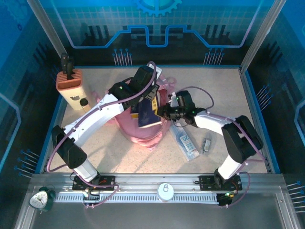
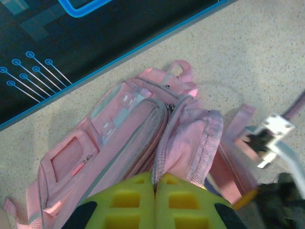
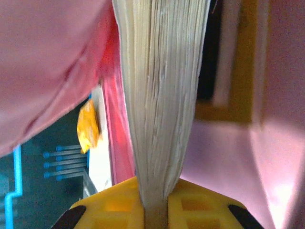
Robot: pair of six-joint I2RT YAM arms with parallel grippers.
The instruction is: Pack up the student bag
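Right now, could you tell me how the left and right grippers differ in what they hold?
The left gripper pinches the bag's thin fabric rim; the right gripper clamps a thick book by its pages. The left gripper is closed nearly flush; the right gripper is held slightly apart by the pages. Both are yellow-padded and shut on something.
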